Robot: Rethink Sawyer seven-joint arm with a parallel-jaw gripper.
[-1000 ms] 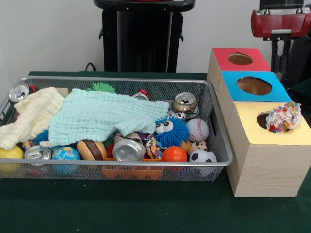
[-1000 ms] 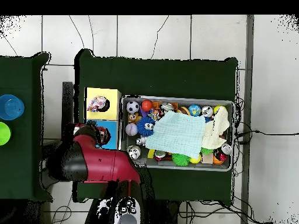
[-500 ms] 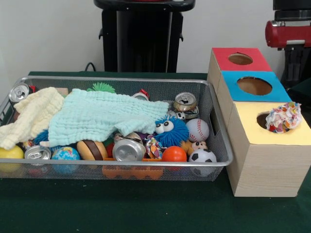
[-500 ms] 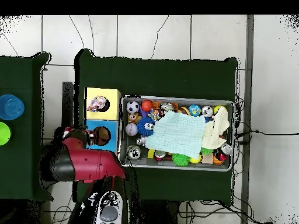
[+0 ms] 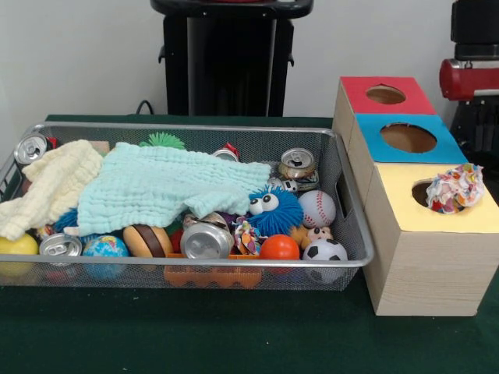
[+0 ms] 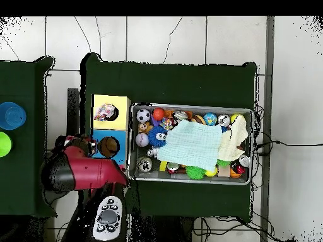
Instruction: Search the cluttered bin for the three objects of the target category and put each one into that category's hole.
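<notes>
A wire mesh bin [image 5: 355, 234] [image 6: 192, 108] holds a heap of clutter. In it lie a teal cloth [image 5: 164, 187], a cream cloth [image 5: 51, 187], several crushed cans [image 5: 206, 239], a baseball [image 5: 317, 208], a soccer ball [image 5: 324, 251], an orange ball [image 5: 279, 248] and a blue fuzzy toy [image 5: 273, 209]. Beside the bin stand a red box [image 5: 355, 89], a blue box [image 5: 374, 140] and a yellow box [image 5: 468, 218], each with a round hole. A frilly multicoloured toy [image 5: 454, 188] [image 6: 105, 113] rests in the yellow box's hole. The red arm [image 5: 470, 78] is off beyond the boxes, and its gripper [image 6: 79, 144] is too small to read.
The cloths hide much of the bin's left and middle. A globe ball [image 5: 105, 247], a yellow ball [image 5: 17, 245] and a burger toy [image 5: 148, 240] lie along the front wall. A blue cup [image 6: 11, 115] and a green cup [image 6: 3, 144] stand on a separate table.
The arm has shifted a little lower beside the boxes, toward the right edge of the front view. The frilly toy stays in the yellow hole, and the bin's contents have not moved.
</notes>
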